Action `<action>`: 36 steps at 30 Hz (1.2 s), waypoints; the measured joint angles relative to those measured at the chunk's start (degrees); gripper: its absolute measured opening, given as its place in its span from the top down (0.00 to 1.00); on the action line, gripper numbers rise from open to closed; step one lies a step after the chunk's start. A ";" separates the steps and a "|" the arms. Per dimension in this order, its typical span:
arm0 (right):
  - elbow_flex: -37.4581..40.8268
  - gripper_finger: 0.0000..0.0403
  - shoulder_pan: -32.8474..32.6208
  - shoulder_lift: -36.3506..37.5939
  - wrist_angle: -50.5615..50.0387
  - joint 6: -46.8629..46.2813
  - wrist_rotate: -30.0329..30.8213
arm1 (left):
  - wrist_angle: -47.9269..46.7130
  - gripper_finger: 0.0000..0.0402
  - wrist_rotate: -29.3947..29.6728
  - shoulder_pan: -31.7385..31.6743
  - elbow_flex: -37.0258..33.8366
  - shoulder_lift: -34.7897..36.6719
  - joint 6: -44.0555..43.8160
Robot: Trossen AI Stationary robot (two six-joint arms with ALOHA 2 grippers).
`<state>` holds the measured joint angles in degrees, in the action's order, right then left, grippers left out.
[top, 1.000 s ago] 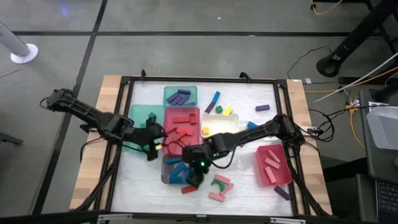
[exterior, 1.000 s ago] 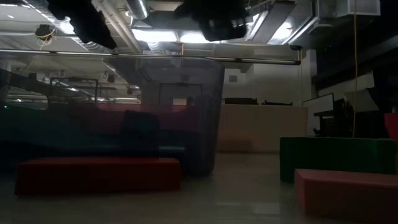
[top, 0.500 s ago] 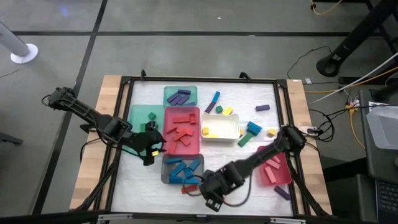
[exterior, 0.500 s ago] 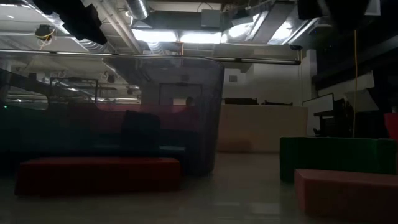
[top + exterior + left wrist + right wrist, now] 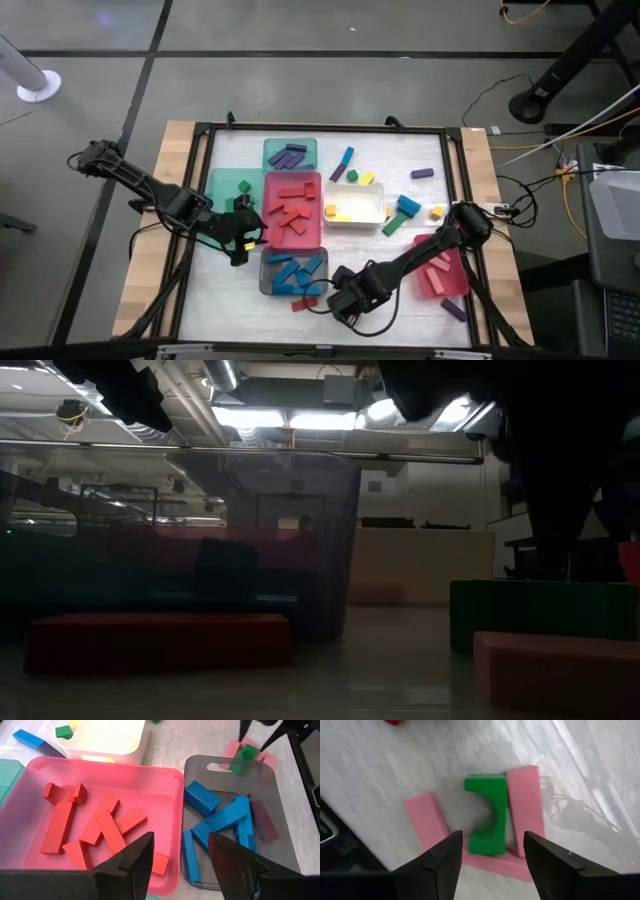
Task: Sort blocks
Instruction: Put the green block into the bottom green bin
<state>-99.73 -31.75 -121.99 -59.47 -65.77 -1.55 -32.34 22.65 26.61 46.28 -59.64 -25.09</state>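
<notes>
The right gripper (image 5: 345, 303) hangs low over the table's near edge with its fingers (image 5: 437, 865) spread wide and nothing between them. Directly under it, on the bare table, lies a green arch (image 5: 487, 812) with a pink bar (image 5: 525, 807) touching one side, a second pink bar (image 5: 425, 820) a little apart on the other side, and a third pink piece along the arch's end. Beside this cluster sits the grey tray (image 5: 268, 283) holding blue blocks (image 5: 227, 817), with a red block (image 5: 303, 304) on the table at its corner.

The left gripper (image 5: 240, 232) hovers near the left edge of the red tray (image 5: 167, 785), its fingers (image 5: 135, 862) also wide apart and empty. In that tray lie red bars and a red arch (image 5: 65, 792). Behind it, the white tray (image 5: 355, 203) holds yellow blocks, one green tray (image 5: 290, 155) holds purple bars, and another green tray (image 5: 218, 185) holds a green block. The pink tray (image 5: 440, 265) on the right holds pink bars. Loose blocks, blue, green, purple and yellow, lie scattered on the table near the white tray.
</notes>
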 joint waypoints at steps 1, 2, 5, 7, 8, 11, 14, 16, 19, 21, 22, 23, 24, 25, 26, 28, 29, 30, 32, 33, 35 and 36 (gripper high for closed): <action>0.57 0.48 0.00 0.00 0.33 -0.01 0.01 | 0.00 0.56 0.00 0.00 0.00 0.00 0.01; 1.06 0.48 0.00 0.00 0.87 -0.01 0.01 | 0.00 0.56 0.00 0.00 0.00 0.00 0.01; 2.52 0.48 -0.02 0.00 3.41 -0.01 0.00 | -0.02 0.56 0.00 0.00 0.00 0.00 0.01; 3.46 0.48 -0.02 0.00 5.05 -0.01 0.01 | 0.00 0.56 0.00 0.00 0.00 0.00 0.00; 3.94 0.48 -0.02 0.00 5.93 -0.01 0.03 | 0.00 0.56 0.00 0.00 0.00 0.00 0.01; 5.37 0.48 -0.02 0.00 6.64 -0.01 0.03 | 0.00 0.56 0.02 0.00 0.00 0.00 -0.01; 6.42 0.48 -0.02 0.00 7.17 -0.25 0.17 | 0.00 0.56 0.02 -0.02 0.00 0.00 0.01; 6.86 0.48 -0.02 0.03 7.26 -0.68 0.81 | 0.00 0.56 0.01 -0.02 0.00 0.00 -0.01; 7.45 0.53 -0.02 0.13 7.41 -0.82 1.30 | 0.00 0.56 0.02 -0.02 0.00 0.00 -0.01; 7.66 0.58 -0.02 0.17 7.31 -1.42 1.75 | 0.00 0.56 0.02 -0.02 0.00 -0.02 -0.01; 7.70 0.62 -0.02 0.17 7.19 -1.67 2.03 | 0.00 0.56 0.02 -0.02 0.00 -0.02 -0.01; 7.72 0.65 -0.05 0.17 7.09 -1.79 2.29 | 0.00 0.56 0.02 -0.02 0.00 -0.02 0.01; 7.73 0.69 -0.05 0.17 6.98 -1.89 2.51 | 0.00 0.56 0.02 -0.02 0.00 -0.02 0.00; 7.75 0.74 -0.04 0.17 7.03 -1.97 2.60 | 0.00 0.56 0.02 -0.02 0.00 -0.02 -0.01; 7.75 0.78 0.07 0.17 7.19 -2.05 2.61 | 0.02 0.56 0.02 -0.02 0.00 -0.02 0.00; 7.74 0.87 0.33 0.17 7.40 -2.38 2.15 | 0.00 0.56 0.02 -0.02 0.00 -0.02 0.29; 7.62 0.90 0.52 0.17 7.40 -2.77 1.65 | 0.00 0.56 0.04 -0.02 0.00 0.00 0.68; 7.22 0.94 0.81 0.17 7.16 -2.83 1.25 | 0.01 0.56 0.04 -0.02 0.00 0.00 1.38; 6.10 0.96 1.13 -0.06 6.58 -2.73 0.52 | -0.02 0.56 0.04 -0.02 0.00 0.14 2.14; 5.49 0.96 1.25 -0.16 6.55 -2.28 0.53 | 0.02 0.56 0.07 -0.02 0.00 0.20 2.66; 4.03 0.93 1.74 -0.20 6.34 -1.83 0.48 | -0.01 0.56 0.09 -0.02 0.00 0.53 3.12; 3.05 0.91 2.02 -0.20 5.73 -1.74 0.46 | -0.07 0.56 0.09 -0.02 0.00 0.79 3.28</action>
<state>-96.68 -29.73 -122.19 -53.74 -67.50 -1.09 -32.40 22.74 26.59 46.28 -58.85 -21.80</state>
